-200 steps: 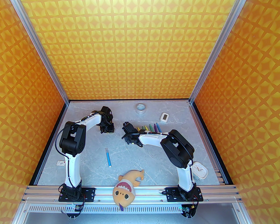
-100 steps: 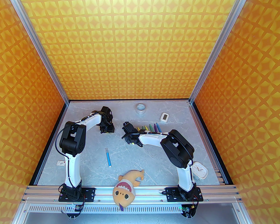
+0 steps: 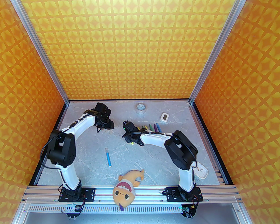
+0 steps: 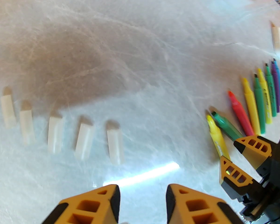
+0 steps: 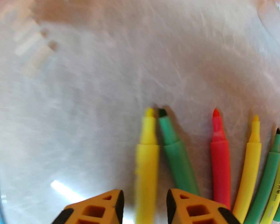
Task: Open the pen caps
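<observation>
both arms shifted vs 1s ago, l elbow swung out left. l gripper (image 4: pixel 142 192) jaws apart, empty, near pen caps (image 4: pixel 54 134) lying in row on table (image 4: pixel 154 43). r gripper (image 5: pixel 145 196) jaws apart, yellow marker (image 5: pixel 147 155) loose btwn them.

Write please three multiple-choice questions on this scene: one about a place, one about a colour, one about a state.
1. Where does the lone blue marker lie?
A) on the near half of the table, left of its centre
B) at the far right corner
C) at the far left corner

2. Which colour is the marker under the gap of the right end effector?
A) purple
B) yellow
C) red

3. How is the left end effector?
A) shut tight
B) shut on a marker
C) open, holding nothing

Answers:
1 A: the top view shows it there, alone.
2 B: the right wrist view shows a yellow marker running under that gap.
3 C: in the left wrist view, its two sides stand apart over bare table.
</observation>
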Robot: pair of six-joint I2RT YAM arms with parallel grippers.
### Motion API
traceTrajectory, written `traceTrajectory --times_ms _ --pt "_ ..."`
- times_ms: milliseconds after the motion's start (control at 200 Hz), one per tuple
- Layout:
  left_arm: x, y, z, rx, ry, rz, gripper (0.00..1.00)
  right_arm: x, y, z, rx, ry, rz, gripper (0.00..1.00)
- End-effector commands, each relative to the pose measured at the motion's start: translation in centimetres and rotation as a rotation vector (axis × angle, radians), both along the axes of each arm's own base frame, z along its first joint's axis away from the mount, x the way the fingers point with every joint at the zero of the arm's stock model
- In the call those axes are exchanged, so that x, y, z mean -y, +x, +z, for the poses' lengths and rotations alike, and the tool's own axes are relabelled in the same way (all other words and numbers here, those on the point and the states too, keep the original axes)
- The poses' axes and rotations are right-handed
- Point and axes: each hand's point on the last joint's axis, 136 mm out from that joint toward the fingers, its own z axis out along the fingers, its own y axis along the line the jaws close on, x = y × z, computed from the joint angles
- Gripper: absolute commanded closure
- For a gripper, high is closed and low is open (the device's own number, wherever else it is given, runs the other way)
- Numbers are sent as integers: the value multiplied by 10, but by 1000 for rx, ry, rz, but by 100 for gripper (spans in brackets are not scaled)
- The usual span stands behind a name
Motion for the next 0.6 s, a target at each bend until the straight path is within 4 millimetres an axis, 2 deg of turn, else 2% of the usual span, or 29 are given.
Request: traceTrajectory --times_ms 0,90,205,310,490,595 --pt "-3 -14 -2 9 -28 3 59 -12 -18 23 -9 69 66 59" --pt "-20 -21 -6 31 -45 59 54 -23 -34 26 -19 61 106 57" --pt "-49 -30 -11 52 -58 146 45 -41 -56 25 -46 48 150 56" --pt "-76 -38 -16 59 -67 230 41 -57 -74 22 -81 53 171 56" --pt "-113 -45 -26 84 -90 367 40 -85 -100 22 -119 31 214 56" --pt "-125 -46 -31 104 -103 420 40 -98 -114 18 -129 -30 243 55"
